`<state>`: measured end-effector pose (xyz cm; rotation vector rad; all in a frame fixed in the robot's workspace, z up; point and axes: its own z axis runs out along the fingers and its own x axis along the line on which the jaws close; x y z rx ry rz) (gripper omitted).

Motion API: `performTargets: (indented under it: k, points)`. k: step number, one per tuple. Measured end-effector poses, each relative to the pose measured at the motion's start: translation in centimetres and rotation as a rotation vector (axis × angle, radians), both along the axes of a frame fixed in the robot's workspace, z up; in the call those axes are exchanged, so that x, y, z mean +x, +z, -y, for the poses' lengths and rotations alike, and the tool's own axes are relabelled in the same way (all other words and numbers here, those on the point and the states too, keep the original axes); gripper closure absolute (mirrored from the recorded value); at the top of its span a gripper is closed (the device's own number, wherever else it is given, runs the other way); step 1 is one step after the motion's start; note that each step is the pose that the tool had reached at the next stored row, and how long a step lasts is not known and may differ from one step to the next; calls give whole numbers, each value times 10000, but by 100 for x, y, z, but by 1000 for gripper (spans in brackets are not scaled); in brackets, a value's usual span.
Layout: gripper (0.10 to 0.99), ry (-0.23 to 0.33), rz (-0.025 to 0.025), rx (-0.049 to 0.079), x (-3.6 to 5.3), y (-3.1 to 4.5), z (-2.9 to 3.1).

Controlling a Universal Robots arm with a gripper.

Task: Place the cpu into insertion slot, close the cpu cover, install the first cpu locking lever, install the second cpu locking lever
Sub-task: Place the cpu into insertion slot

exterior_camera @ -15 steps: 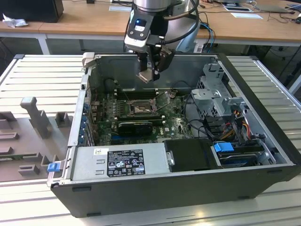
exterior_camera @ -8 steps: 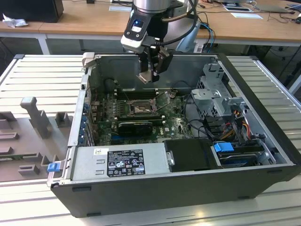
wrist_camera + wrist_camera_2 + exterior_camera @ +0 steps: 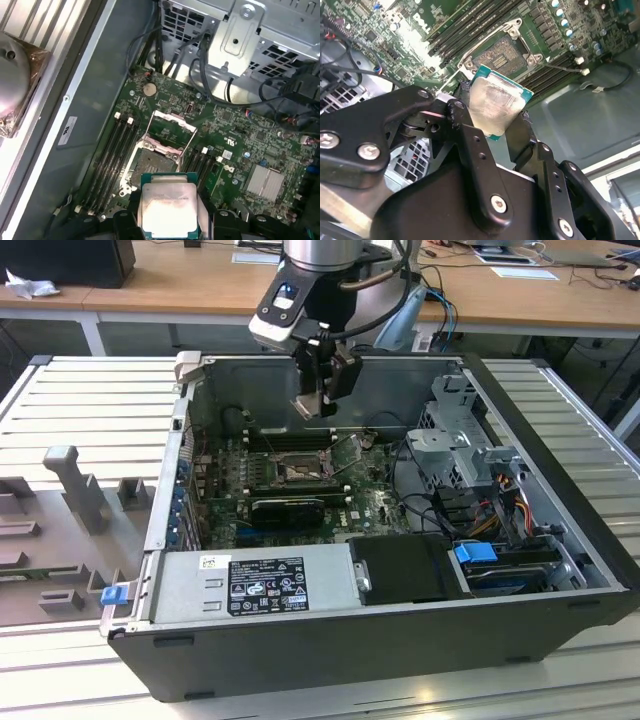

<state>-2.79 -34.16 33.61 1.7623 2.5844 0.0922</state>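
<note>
Gripper: the gripper (image 3: 494, 122) hangs above the insertion slot (image 3: 506, 55), inside the open computer case (image 3: 560, 480). Its two black fingers are closed to the width of the chip and pinch it by two opposite edges.
Cpu: the cpu (image 3: 499, 102) is in the fingers, silvery face toward the wrist cameras, well apart from the slot and not yet over its middle, as I judge from both wrist views.
Slot: it lies bare and dark, with nothing in it.
Cover: the cpu cover (image 3: 172, 118) seems to stand open on the right side of the slot in the exterior view. I cannot make out how the levers lie.
Neighbours: long memory slots (image 3: 112, 155) run close on both sides of the slot.
Risk, slipping: the grip is only on thin edges, so the chip may tilt or fall on the slot's fine contacts.
Risk, alignment: if the chip comes down turned or off-centre, it would sit on the rim and not in the slot.
Risk, collision: the fingers are wide beside the slot and could knock the raised cover.
</note>
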Motion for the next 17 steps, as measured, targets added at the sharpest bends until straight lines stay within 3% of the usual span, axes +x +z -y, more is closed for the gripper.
performTargets:
  k: [5, 17]
  points:
    - [557, -686, -17, 0, 0, -13, 0]
    - [557, -3359, -15, -38, 0, -89, 0]
